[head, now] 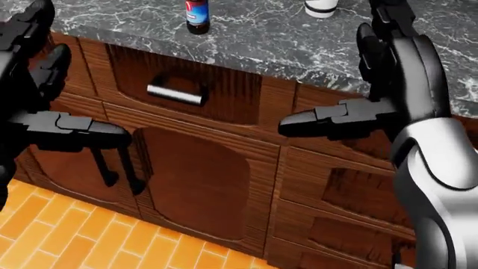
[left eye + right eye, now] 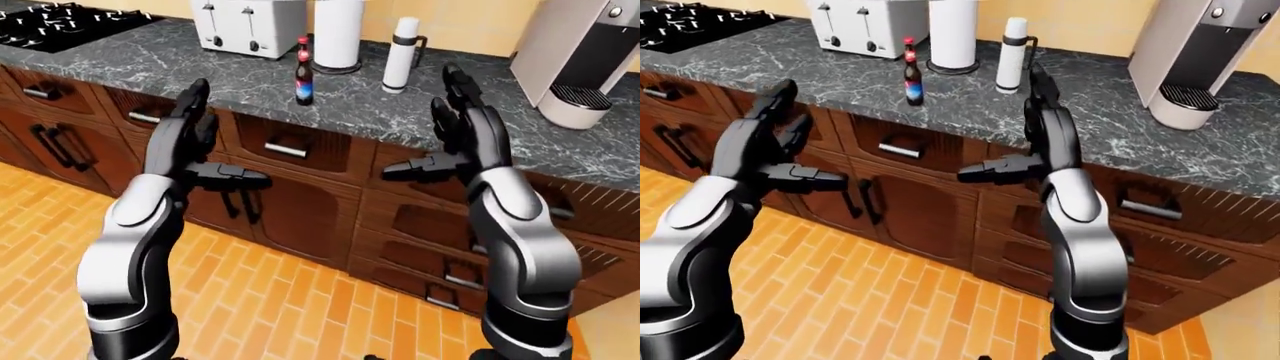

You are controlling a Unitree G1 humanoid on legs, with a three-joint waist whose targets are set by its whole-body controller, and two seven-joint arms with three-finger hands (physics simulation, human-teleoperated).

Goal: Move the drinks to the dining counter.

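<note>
- Cola bottle (image 2: 304, 72): it stands upright on the grey marbled worktop (image 2: 420, 112), near the worktop's near edge, above a drawer with a metal handle (image 2: 286, 149). It has a dark body, red cap and blue-and-red label.
- White flask (image 2: 401, 54): you see it upright on the same worktop, to the right of the cola bottle in the left-eye view and well apart from it. A dark handle shows on its right side.
- Left hand (image 2: 190, 127): your left hand is raised below the worktop edge, fingers spread and pointing up, thumb sticking out sideways toward the view's centre. It grips nothing and touches nothing.
- Right hand (image 2: 462, 120): your right hand is likewise raised with fingers splayed upward and thumb out to the left. It holds nothing. In the left-eye view it overlaps the worktop edge, to the right of the white flask; contact cannot be judged.
- Both drinks lie between your two hands in the eye views, higher in the picture than either palm.
- Other items on the worktop: a toaster (image 2: 245, 25), a white paper-towel roll (image 2: 338, 34) just beside the cola bottle's top, a coffee machine (image 2: 585, 52) at the right, and a black hob (image 2: 60, 22) at the upper left.
- Below: dark wood cabinets (image 2: 300, 210) and an orange brick-pattern floor (image 2: 280, 300).
</note>
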